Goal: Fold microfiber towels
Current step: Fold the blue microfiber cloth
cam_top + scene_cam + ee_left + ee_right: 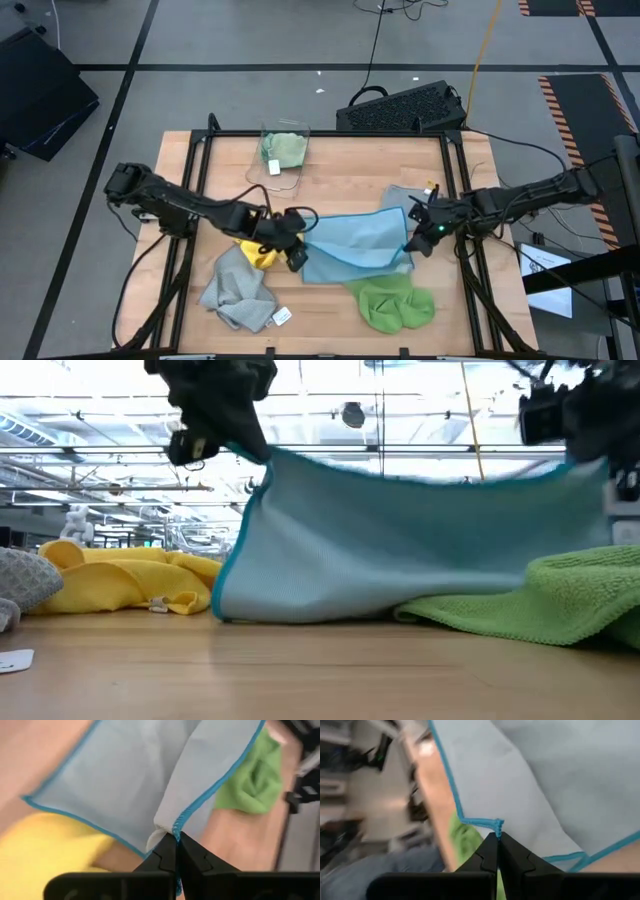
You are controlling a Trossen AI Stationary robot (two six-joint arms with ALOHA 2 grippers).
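Wrist views — blue towel [125,785] pinched between fingers [165,860].

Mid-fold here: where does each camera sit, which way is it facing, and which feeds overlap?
High view: above the table, looking down at a slant; both arms show, left gripper and right gripper pinching the light blue towel.
Low view: at tabletop height, looking level across; the blue towel hangs lifted between both grippers.
Left wrist view: on the left arm, looking past its shut fingers at the towel corner.
Right wrist view: on the right arm, its fingers shut on another corner.
Shared: all four show the blue towel and the bright green towel.
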